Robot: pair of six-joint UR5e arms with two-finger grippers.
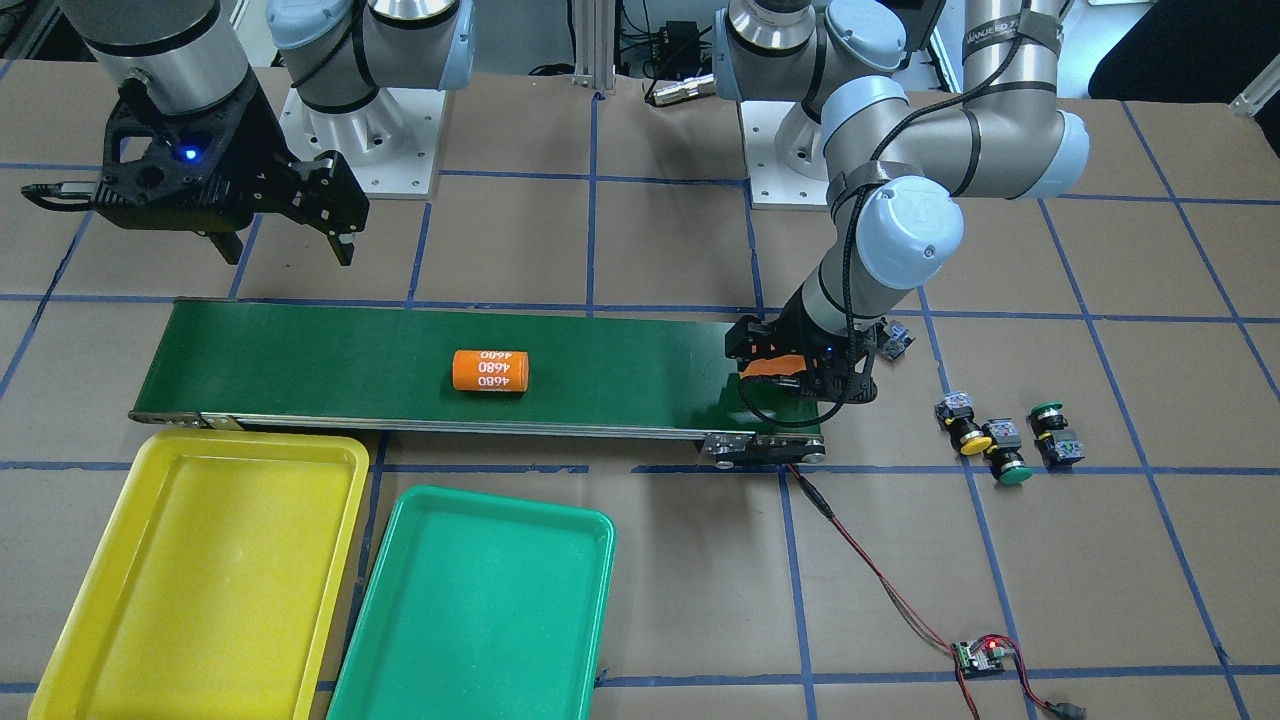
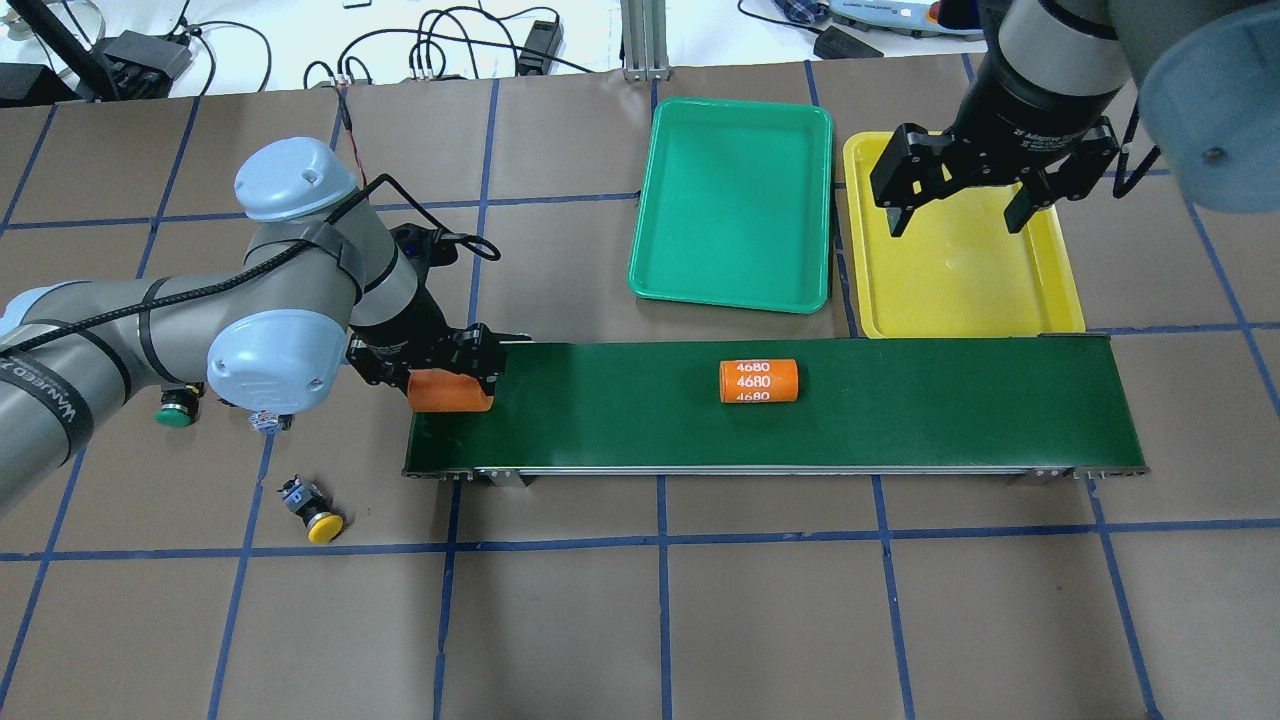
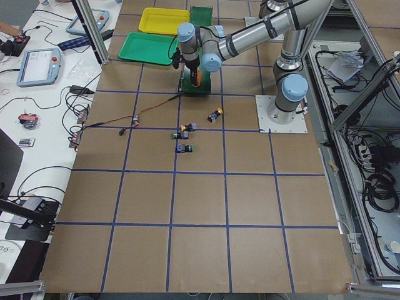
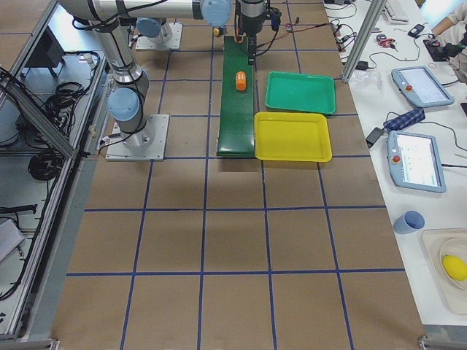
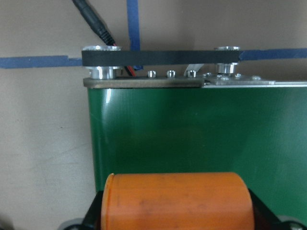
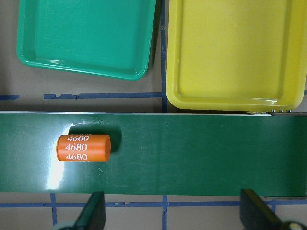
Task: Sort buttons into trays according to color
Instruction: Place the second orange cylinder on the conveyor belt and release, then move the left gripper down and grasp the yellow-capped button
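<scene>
Three buttons lie on the table past the conveyor's end: a yellow-capped one and two green-capped ones. A fourth switch block shows beside the left arm. My left gripper is shut on an orange cylinder at the belt's end, apart from the buttons. My right gripper is open and empty, hovering high over the conveyor belt. The green tray lies beside the yellow one. Both trays hold nothing.
The long dark-green conveyor belt carries a second orange cylinder marked 4680 near its middle. A small circuit board with red wires lies on the table, cabled to the belt's end. Both arm bases stand behind the belt.
</scene>
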